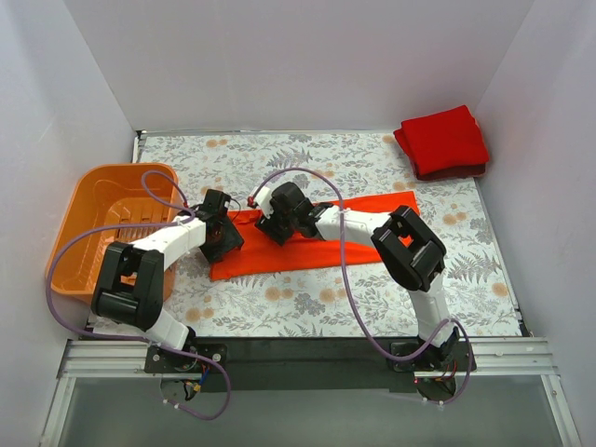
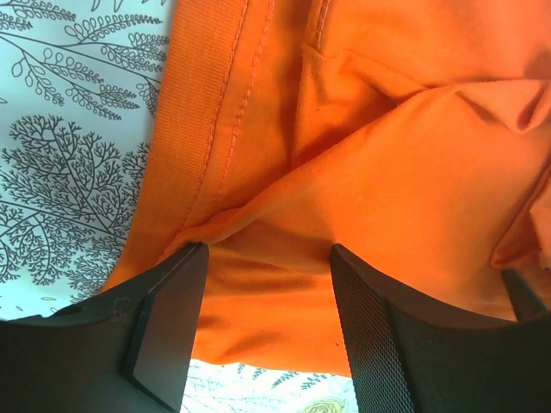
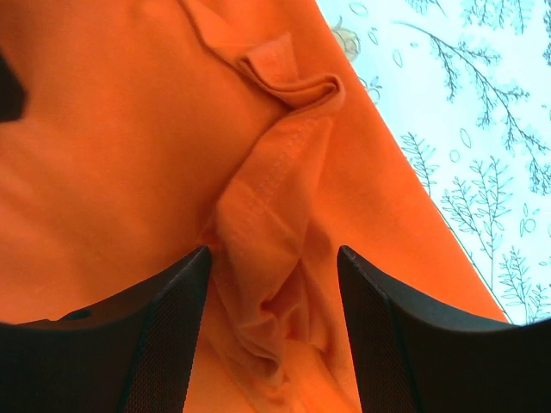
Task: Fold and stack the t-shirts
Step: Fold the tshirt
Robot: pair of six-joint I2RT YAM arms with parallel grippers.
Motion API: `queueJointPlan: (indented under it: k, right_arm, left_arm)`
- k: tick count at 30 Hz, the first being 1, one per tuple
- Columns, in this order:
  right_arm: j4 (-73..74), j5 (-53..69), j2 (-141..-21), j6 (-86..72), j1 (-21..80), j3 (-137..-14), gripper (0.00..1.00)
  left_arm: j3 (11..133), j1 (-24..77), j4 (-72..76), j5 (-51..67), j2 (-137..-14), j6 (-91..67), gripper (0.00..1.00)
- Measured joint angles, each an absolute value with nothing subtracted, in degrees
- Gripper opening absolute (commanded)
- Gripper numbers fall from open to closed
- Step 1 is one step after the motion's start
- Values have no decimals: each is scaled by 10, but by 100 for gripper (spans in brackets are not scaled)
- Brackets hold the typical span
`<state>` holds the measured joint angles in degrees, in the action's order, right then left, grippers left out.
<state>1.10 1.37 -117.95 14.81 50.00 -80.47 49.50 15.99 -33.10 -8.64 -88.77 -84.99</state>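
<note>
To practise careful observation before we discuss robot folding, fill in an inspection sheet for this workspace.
Surface: floral-patterned table.
Job's things: orange-red t-shirt lying as a long strip mid-table; red t-shirt folded at the far right corner.
Clutter: orange basket at the left edge.
Grippers: left gripper and right gripper both open over the strip's left half.
Cables: purple cables loop along both arms.
Surroundings: white walls on three sides.

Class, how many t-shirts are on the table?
2: an orange-red shirt lying as a long strip in the middle; a red shirt folded at the far right corner, perhaps hiding others.
</note>
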Motion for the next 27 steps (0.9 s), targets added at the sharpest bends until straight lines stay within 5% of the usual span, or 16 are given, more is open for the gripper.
queueJointPlan:
  k: [8,16,27]
  right_arm:
    - [10,-31,-1194,141,479,-811,64]
    - [11,-36,-1193,50,356,-812,61]
    - [5,95,-1138,-24,365,-796,48]
  left_arm:
    - [482,160,-330,-90,-874,-851,58]
    - [476,161,-333,-95,-867,-851,58]
    - [570,161,-372,-120,-872,-822,61]
